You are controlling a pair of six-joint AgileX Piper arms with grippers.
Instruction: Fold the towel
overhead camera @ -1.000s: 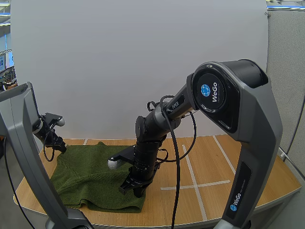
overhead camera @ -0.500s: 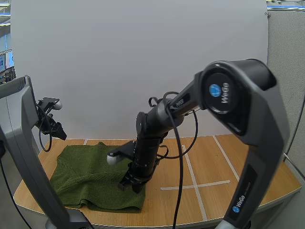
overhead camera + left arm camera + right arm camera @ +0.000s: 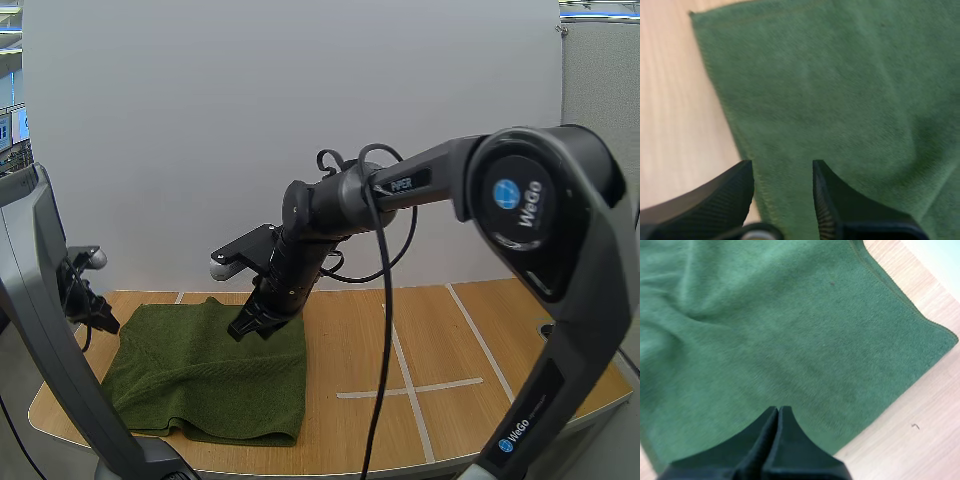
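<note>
Right tool (image 3: 250, 326), closed and empty, has risen to the green towel's (image 3: 190, 375) far right. Left tool (image 3: 782, 170) hangs open over its left hem. Best to pinch the corners squarely.

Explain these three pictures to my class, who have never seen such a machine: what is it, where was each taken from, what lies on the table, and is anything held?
This is a robot with two arms, each ending in a gripper of two black fingers. One picture looks down over the wooden table from behind the arms. The other two come from cameras riding on the wrists. A green towel lies on the table. The left gripper is open, its fingers apart over the towel's edge. The right gripper is shut, fingers together above the towel. Nothing is held.
</note>
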